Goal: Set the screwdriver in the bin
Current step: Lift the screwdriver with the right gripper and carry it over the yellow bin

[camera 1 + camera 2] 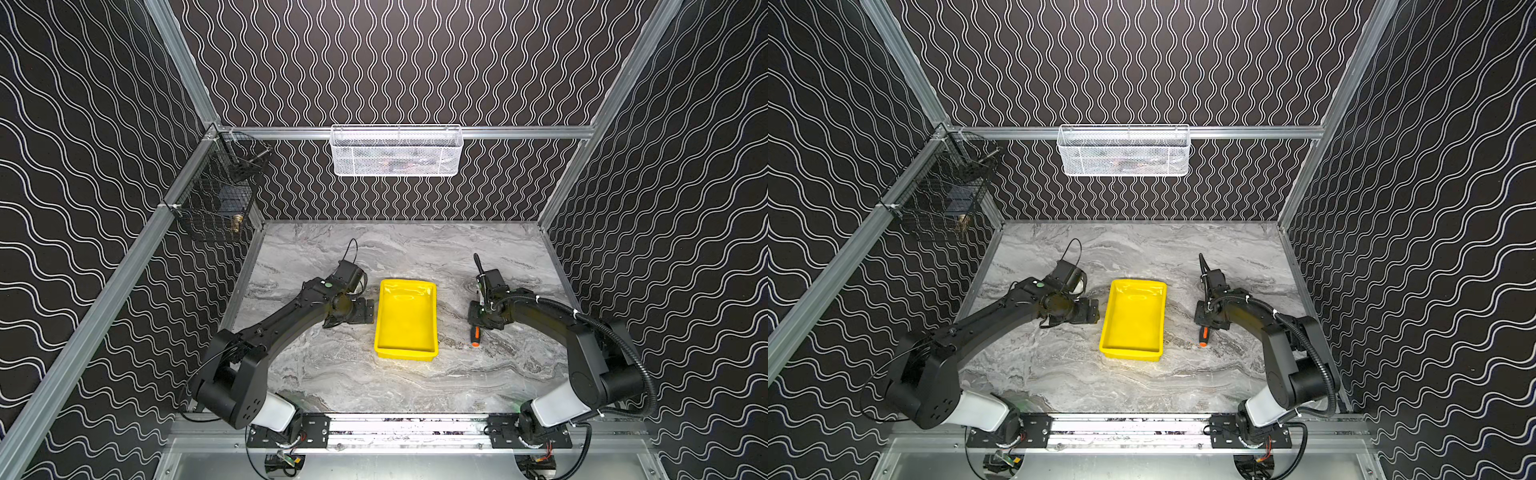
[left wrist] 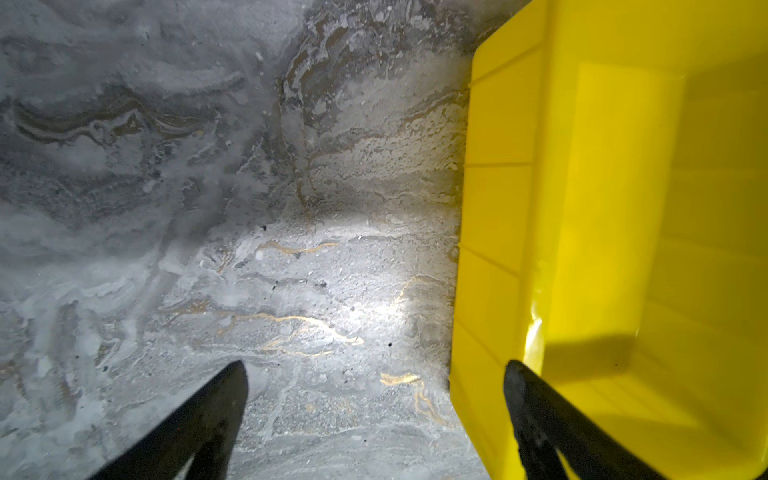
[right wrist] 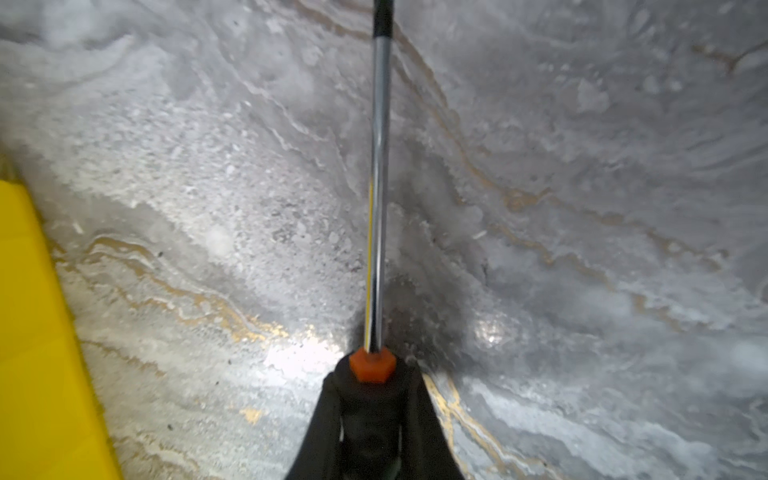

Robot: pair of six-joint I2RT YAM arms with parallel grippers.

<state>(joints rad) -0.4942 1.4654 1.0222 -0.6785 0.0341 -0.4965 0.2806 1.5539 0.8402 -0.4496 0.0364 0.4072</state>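
Note:
The yellow bin (image 1: 405, 355) (image 1: 1131, 353) lies empty in the middle of the marble table. To its right, my right gripper (image 1: 478, 324) (image 3: 371, 382) is shut on the black handle of the screwdriver (image 3: 376, 208), low over the table. The orange collar and thin metal shaft stick out ahead of the fingers. In both top views only the orange-and-black handle end (image 1: 475, 336) (image 1: 1202, 337) shows below the gripper. My left gripper (image 1: 365, 312) (image 2: 374, 370) is open beside the bin's left wall (image 2: 498, 208), holding nothing, with one finger (image 2: 523, 386) over the rim.
A white wire mesh basket (image 1: 397, 151) hangs on the back rail. A black wire cage basket (image 1: 216, 199) hangs on the left rail. The bin's edge (image 3: 33, 332) shows at the side of the right wrist view. Patterned walls enclose the table on three sides.

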